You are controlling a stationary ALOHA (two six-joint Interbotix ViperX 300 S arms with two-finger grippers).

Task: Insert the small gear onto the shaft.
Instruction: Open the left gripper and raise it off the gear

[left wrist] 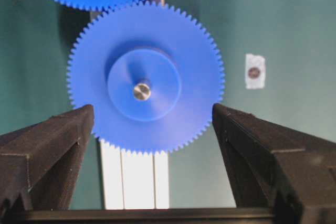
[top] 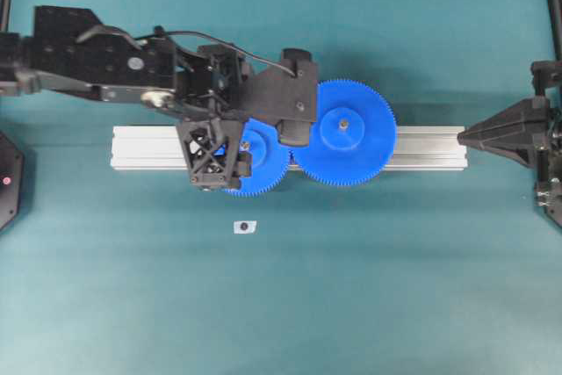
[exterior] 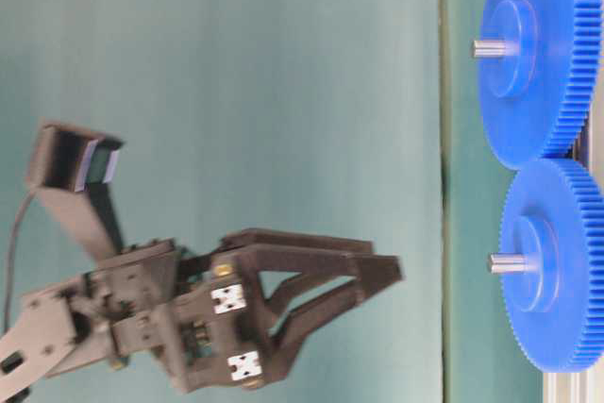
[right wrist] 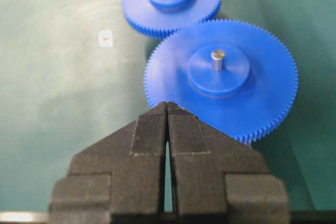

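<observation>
A: What's lying across the green table (top: 263, 305)?

B: The ribbed aluminium rail (top: 421, 148) is running left to right in the overhead view, and both gears are sitting flat over it. The large gear (top: 344, 132) is riding on the right with its teeth meeting the small gear (top: 263, 169) on the left.

A: Which way is the small gear facing?

B: Its raised hub is pointing straight up off the rail, with the shaft (left wrist: 142, 91) standing through the centre hole and its silver end poking out above the hub. The shaft's long axis is running upright, square to the gear's flat face.

A: And the grippers?

B: The left gripper (left wrist: 152, 124) is hanging above the small gear with its fingers spread wide and nothing between them; in the table-level view it is standing well apart from the gear. The right gripper (right wrist: 167, 109) is sitting near the rail's right end, fingers pressed together on nothing.

A: Any open room?

B: Bare table is showing in front of the rail, apart from a small white tag (top: 245, 227) lying near the small gear.
</observation>
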